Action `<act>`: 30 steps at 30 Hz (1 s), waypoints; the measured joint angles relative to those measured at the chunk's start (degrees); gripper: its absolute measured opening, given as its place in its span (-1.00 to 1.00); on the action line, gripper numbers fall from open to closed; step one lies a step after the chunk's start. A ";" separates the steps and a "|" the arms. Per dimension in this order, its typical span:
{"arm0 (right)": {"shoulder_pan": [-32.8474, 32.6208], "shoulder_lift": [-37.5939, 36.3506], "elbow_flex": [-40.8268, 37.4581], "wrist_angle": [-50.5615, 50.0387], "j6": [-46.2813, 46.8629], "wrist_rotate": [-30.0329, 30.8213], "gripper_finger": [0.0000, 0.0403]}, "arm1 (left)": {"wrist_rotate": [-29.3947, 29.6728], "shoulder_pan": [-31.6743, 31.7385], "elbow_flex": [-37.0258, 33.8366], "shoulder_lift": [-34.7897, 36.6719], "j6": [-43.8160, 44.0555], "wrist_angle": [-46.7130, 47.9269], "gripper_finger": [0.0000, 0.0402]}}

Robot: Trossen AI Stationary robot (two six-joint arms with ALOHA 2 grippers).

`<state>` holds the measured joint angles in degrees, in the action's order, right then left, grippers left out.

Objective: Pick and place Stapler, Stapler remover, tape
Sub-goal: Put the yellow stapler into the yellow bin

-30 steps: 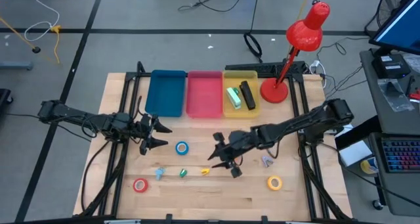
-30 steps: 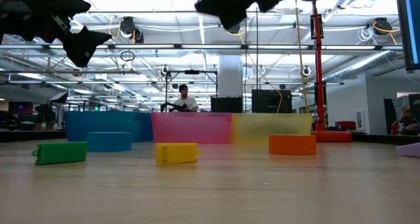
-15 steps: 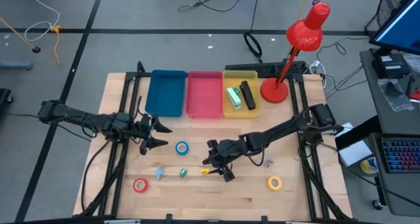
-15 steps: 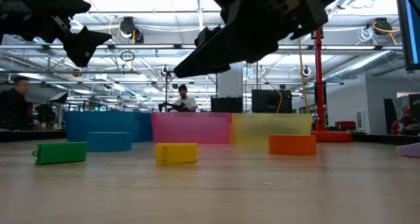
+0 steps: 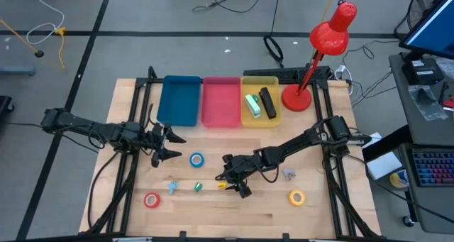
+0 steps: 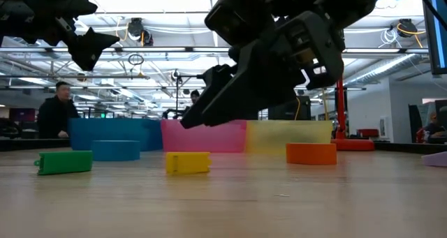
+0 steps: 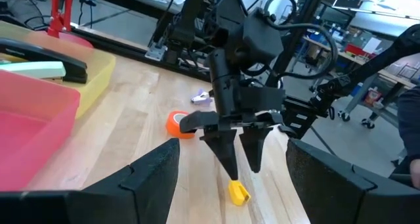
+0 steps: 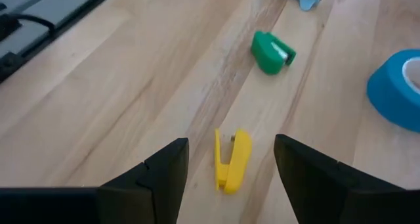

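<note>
Hovering over the small yellow stapler [image 8: 232, 160], our right gripper [image 5: 233, 182] has its jaws wide, empty. The stapler lies flat on the tabletop [image 5: 234, 217] directly between and just ahead of them, long axis running along their reach. The left gripper [image 5: 164, 144], jaws spread and empty, waits farther off.

No text, label, brand, number or sign could be read on anything in these views.
</note>
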<state>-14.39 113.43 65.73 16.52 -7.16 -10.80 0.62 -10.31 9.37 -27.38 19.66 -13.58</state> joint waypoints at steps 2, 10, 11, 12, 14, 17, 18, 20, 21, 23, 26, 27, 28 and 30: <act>-0.03 -0.04 0.00 0.08 -0.09 -0.02 0.09 | 0.00 0.00 0.00 0.00 -0.13 0.00 0.36; 0.02 -0.01 0.00 0.07 -1.23 0.02 0.09 | 2.59 0.02 0.00 0.00 -0.46 0.00 0.36; 0.02 0.14 0.00 0.50 -1.33 0.02 0.09 | 2.85 0.02 0.00 0.01 -0.46 -0.02 0.36; 0.02 0.46 0.00 1.54 -1.34 0.02 0.09 | 2.93 0.04 0.00 0.00 -0.46 0.00 0.36; 0.02 0.94 0.01 3.11 -1.13 0.02 0.09 | 2.91 0.04 0.00 0.00 -0.46 0.00 0.36; 0.04 1.03 0.00 3.92 -1.09 0.02 0.09 | 2.93 0.04 0.00 0.00 0.00 0.00 0.36; 0.04 1.67 0.07 4.72 -1.07 -0.01 0.09 | 2.93 0.04 0.00 0.02 0.23 -0.02 0.36; 0.06 3.03 0.18 5.26 -0.67 0.00 0.09 | 2.92 0.04 0.00 0.00 0.35 -0.04 0.36; 0.05 3.27 -0.08 4.42 -0.26 -0.13 0.09 | 2.93 0.04 0.00 0.02 0.37 -0.04 0.36; 0.04 4.03 -0.01 5.08 0.33 -1.39 0.09 | 2.93 0.04 0.00 0.01 0.35 -0.22 0.36; 0.04 5.58 0.49 5.64 0.40 -0.47 0.09 | 2.93 0.04 0.00 0.02 0.35 -0.35 0.36; 0.04 5.71 0.19 4.61 0.40 -0.08 0.09 | 2.95 0.04 0.00 0.02 0.35 -0.35 0.36; 0.04 5.86 0.15 4.82 0.40 0.04 0.09 | 2.93 0.04 0.00 0.01 0.35 -0.35 0.36; 0.05 6.19 0.38 5.96 0.34 0.17 0.09 | 2.93 0.04 0.00 0.01 0.35 -0.35 0.36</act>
<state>-14.33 119.62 66.11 22.49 -6.82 -10.63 3.55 -10.26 9.37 -27.36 20.01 -13.93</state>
